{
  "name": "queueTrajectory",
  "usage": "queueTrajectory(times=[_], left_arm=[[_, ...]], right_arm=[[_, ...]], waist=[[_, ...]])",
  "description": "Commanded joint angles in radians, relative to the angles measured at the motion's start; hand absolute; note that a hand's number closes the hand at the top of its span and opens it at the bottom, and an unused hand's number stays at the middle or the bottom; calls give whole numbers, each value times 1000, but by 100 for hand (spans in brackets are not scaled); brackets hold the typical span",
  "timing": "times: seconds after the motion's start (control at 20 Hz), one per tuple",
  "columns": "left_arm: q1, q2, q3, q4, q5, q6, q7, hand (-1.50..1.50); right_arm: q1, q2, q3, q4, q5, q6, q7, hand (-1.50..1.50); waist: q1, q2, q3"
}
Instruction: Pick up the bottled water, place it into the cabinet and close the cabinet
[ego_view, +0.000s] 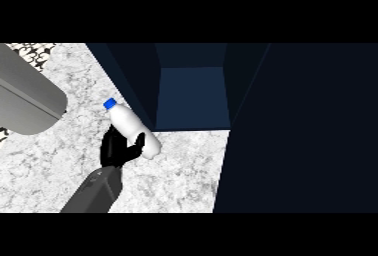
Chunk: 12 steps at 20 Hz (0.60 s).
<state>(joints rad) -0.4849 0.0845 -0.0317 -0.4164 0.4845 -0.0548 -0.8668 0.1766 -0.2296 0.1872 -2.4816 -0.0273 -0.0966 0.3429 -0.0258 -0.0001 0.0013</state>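
On the speckled white counter (170, 175), just left of the dark blue cabinet (193, 95), I see one hand (118, 150) coming up from the lower edge on a grey forearm (94, 192). I cannot say from this view alone whether it is the left or the right hand, since only one arm shows and it sits left of centre. Its black fingers are curled round the lower body of the bottled water (133, 127), with the thumb (138, 142) lying across the bottle's front, so the hand is grasping the bottle.

I read the bottle as white with a blue cap (110, 103). It is tilted, cap pointing up and to the left in my view, base down and to the right near the cabinet's front corner. The bottle appears to be outside the cabinet, beside its left wall; I cannot tell whether its base touches the counter or is lifted off it.

I can see into the cabinet: its opening faces me, with a lighter blue inner panel between two darker side walls. A broad dark surface (303, 130) fills the right of my view, running from top to bottom; it may be the cabinet's open door, but I cannot be sure.

At the upper left a large grey rounded object (26, 97) lies over the counter, well apart from the hand.
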Motion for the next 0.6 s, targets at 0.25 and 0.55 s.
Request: queueTrajectory(times=[0.25, 0.55], left_arm=[[-90, -81, -136, -103, -13, -60, 76, 150], [-130, -80, -173, -167, 36, 25, 149, 150]], right_arm=[[60, -28, -200, -34, -193, 80, -37, -150], [73, -3, -255, -9, -230, 102, -54, -150]], waist=[[-11, -4, 1], [-28, -13, 2]])
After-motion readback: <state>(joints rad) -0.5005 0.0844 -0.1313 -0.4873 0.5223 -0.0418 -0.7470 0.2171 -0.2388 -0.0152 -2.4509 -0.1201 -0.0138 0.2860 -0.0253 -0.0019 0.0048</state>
